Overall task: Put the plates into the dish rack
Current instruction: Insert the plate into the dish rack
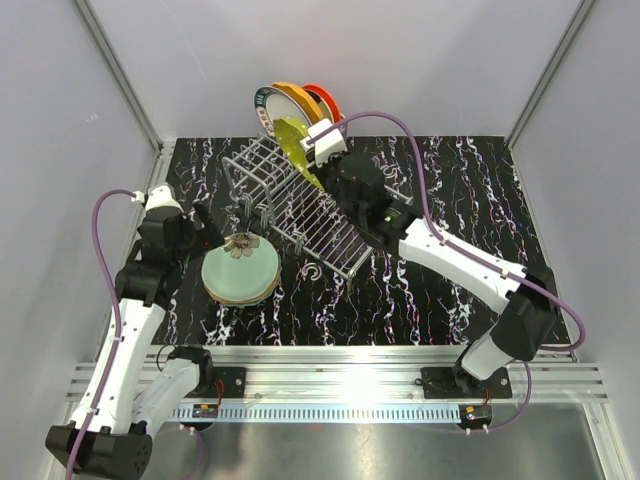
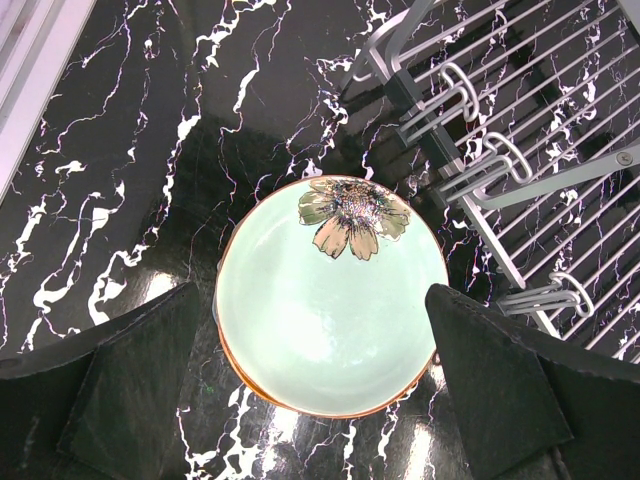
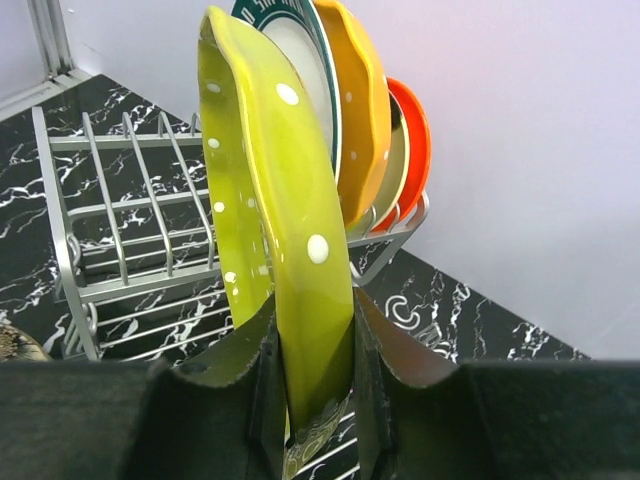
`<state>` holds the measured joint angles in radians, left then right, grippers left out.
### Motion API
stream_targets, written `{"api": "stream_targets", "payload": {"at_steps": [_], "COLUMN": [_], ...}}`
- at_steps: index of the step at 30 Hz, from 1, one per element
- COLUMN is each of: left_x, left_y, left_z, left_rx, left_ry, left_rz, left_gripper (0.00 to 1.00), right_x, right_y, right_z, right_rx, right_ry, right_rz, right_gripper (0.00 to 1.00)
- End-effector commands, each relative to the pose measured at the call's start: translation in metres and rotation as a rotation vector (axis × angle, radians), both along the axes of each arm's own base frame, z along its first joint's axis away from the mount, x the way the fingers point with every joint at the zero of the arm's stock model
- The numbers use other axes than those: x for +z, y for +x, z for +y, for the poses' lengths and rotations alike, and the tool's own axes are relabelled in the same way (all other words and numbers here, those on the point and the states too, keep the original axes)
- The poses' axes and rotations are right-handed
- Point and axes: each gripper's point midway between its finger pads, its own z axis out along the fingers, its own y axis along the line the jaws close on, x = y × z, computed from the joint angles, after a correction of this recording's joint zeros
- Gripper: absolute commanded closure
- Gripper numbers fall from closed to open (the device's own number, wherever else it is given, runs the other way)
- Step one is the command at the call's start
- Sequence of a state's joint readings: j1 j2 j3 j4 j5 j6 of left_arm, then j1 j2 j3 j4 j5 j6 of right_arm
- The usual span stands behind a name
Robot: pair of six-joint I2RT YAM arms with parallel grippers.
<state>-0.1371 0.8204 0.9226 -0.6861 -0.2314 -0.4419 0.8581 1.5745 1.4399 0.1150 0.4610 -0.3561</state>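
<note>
As seemingly white walls point(image 1: 400, 60) enclose marbled table point(image 1: 480, 180), right tool point(image 3: 312, 335) grips dotted plate point(image 3: 270, 180), left tool point(image 2: 315, 335) gapes.

Entry, lettering: teal-rimmed white plate point(image 3: 300, 40), white characters running round the teal band. They are cut off by the picture edge up close and tiny from overhead (I cannot make out a single word). No other text, label, brand or number is readable anywhere.

Floral green plate point(image 2: 330, 330), left claw point(image 2: 310, 300) spread wide over it, dish rack point(image 2: 530, 140) beside
</note>
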Motion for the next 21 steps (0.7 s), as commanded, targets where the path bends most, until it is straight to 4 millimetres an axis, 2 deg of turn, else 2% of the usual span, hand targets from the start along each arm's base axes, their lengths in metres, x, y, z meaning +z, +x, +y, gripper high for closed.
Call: {"api": "stream_targets", "payload": {"at_steps": [1,12,20,21], "left_x": [0.007,0.006,0.006,0.007], "left_y": [0.007,0.007,0.007,0.007], "left_z": [-0.003,-0.004,-0.004,-0.005], "left_rx": [-0.013,-0.018,-0.019,-0.021], "left_ry": [-0.013,-0.016,-0.016,-0.015], "left_rz": [-0.034,-0.028,-0.028,-0.029], "left_gripper": [0.01,0.01,0.01,0.01], "right_x": [0.117,0.140,0.123,0.126], "right_y": [-0.006,-0.003,0.011,0.013], "right_z": [-0.016,-0.013,0.001,0.001], "right_rx": [-0.054,-0.058,-0.065,-0.070], "right_ry": [0.218,0.224,0.165,0.165], "right_rz": [-0.266,-0.316,-0.305,-0.308], "right_gripper": [1.00,1.00,1.00,1.00]}}
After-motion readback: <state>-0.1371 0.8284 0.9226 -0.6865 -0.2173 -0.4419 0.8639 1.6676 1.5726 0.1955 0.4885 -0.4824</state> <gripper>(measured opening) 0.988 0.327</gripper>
